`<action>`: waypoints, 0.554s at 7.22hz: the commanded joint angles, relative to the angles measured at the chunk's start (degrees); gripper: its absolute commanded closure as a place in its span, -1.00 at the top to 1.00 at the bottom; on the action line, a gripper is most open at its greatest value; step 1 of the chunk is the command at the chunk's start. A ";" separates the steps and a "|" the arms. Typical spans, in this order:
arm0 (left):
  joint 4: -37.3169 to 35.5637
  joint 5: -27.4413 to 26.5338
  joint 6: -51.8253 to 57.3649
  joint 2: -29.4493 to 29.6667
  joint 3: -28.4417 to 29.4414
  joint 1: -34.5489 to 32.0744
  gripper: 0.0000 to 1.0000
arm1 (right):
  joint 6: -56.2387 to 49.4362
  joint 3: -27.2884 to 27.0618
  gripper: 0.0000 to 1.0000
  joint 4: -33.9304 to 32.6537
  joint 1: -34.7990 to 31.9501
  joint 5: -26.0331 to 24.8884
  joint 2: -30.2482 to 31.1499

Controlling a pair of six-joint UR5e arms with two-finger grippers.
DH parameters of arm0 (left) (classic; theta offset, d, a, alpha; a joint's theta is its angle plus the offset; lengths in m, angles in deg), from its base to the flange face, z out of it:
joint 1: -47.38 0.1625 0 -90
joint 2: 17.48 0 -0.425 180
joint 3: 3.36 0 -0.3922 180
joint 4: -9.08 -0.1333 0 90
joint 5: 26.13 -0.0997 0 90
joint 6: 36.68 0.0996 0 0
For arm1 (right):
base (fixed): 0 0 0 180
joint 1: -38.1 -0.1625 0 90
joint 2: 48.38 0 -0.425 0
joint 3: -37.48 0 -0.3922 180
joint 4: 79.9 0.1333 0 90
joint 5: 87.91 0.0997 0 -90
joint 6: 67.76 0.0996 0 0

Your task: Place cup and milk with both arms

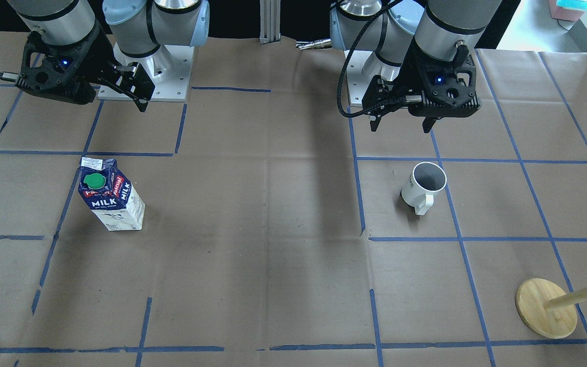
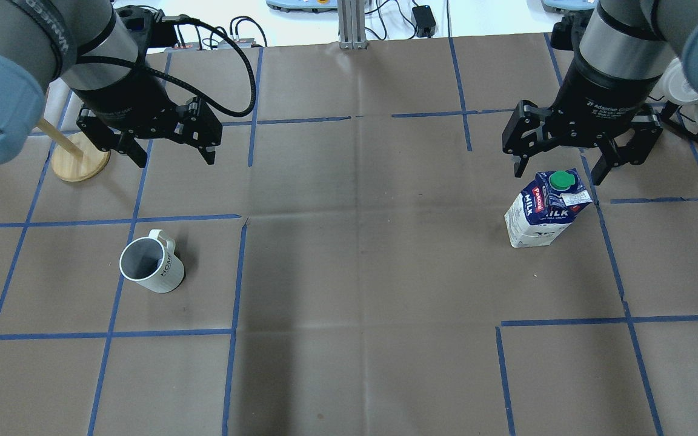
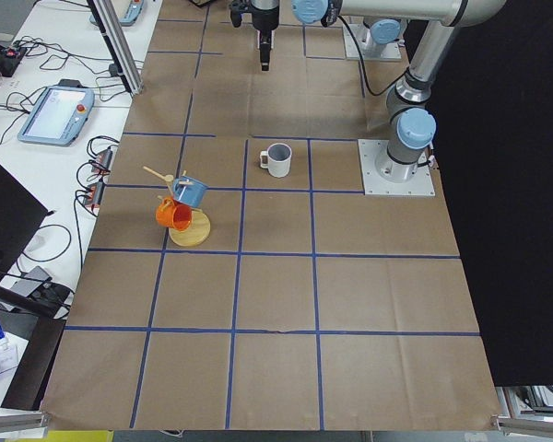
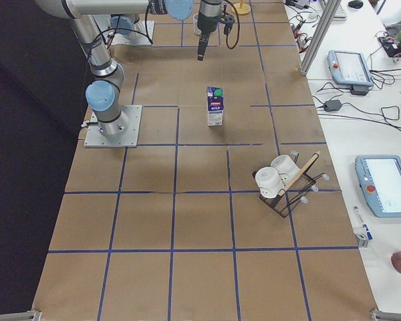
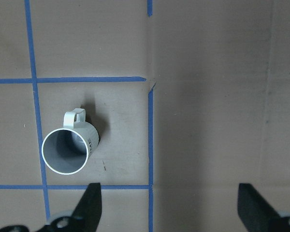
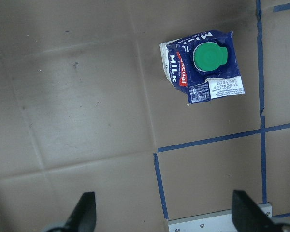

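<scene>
Several things stand on blue-taped brown paper [image 1: 273, 244]; cup [image 1: 422, 186], milk [image 1: 114, 198] among them.

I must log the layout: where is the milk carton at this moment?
In the overhead view the milk stands upright on the table's right half, near the open right gripper and far from the cup on the left half.

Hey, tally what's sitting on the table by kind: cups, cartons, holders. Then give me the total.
Cups: 5 (white cup, blue mug, orange mug, near rack cup, far rack cup)
Cartons: 1 (milk)
Holders: 2 (wooden mug tree, wire rack)
Total: 8
</scene>
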 commanded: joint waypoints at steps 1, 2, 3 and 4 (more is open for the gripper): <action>-0.39 0.05 0.83 -0.18 -0.65 0.26 1.00 | -0.05 -0.08 1.00 -0.36 0.00 0.00 0.00; -0.39 0.13 1.52 -0.18 -0.74 0.44 1.00 | -0.14 -0.08 1.00 -0.45 0.00 0.00 0.00; 0.05 0.05 5.27 -0.10 -1.00 0.62 1.00 | -0.14 -0.08 1.00 -0.36 0.00 0.00 0.00; -0.38 -0.04 10.01 -0.44 -3.79 1.05 1.00 | -0.23 -0.08 1.00 -0.45 0.00 0.00 0.00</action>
